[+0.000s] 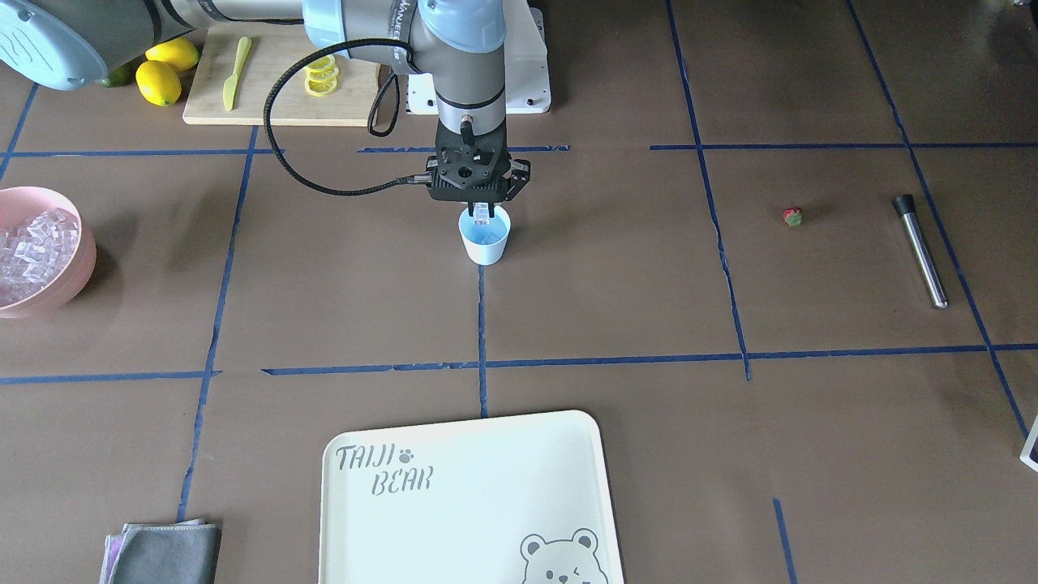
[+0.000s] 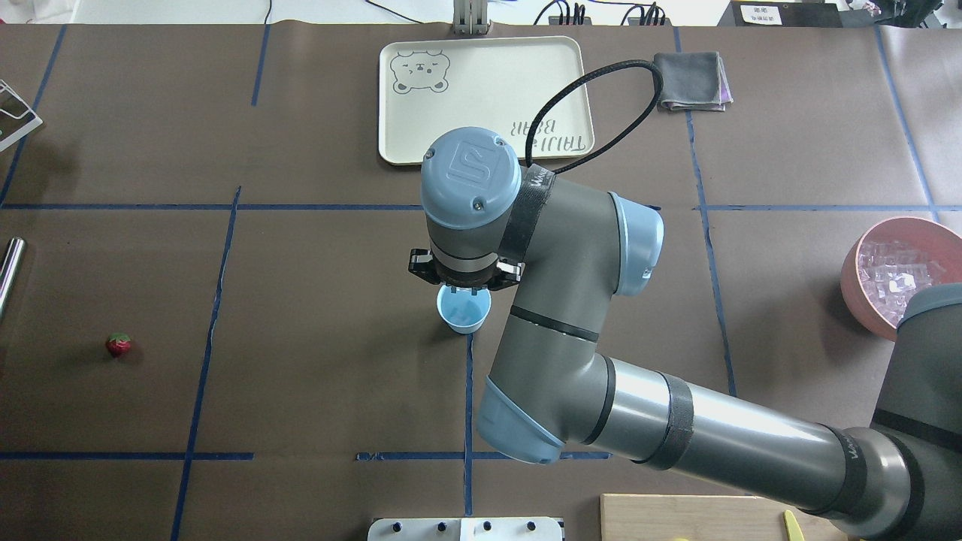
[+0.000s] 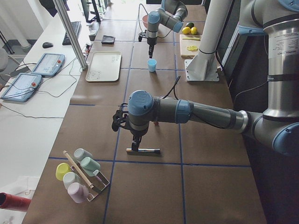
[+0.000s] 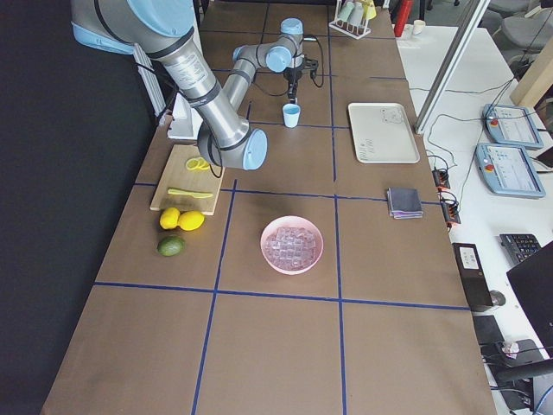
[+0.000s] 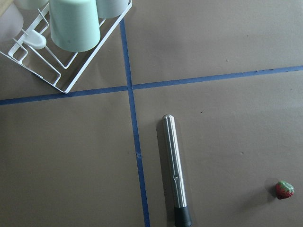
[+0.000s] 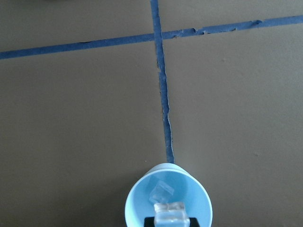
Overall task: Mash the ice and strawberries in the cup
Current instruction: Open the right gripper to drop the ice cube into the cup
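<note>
The pale-blue cup [image 1: 485, 242] stands near the table's middle; it also shows in the overhead view [image 2: 464, 314]. My right gripper [image 1: 483, 211] hangs straight over its mouth, shut on one clear ice cube [image 6: 170, 213]. Another ice cube [image 6: 162, 191] lies inside the cup [image 6: 139, 201]. The small red strawberry [image 1: 792, 216] lies on the bare table, well apart from the cup, near a steel muddler [image 1: 920, 251]. The left wrist view looks down on the muddler [image 5: 174, 165] and the strawberry [image 5: 284, 189]. My left gripper [image 3: 135, 140] hovers over the muddler; it is open.
A pink bowl [image 1: 81, 255] of ice cubes [image 1: 32, 243] stands at the table's right end. A cutting board [image 1: 268, 97] holds lemon slices and a knife, with lemons [image 1: 158, 81] beside it. A pale tray [image 1: 470, 503], a grey cloth [image 1: 166, 551] and a cup rack [image 5: 57, 71] stand around.
</note>
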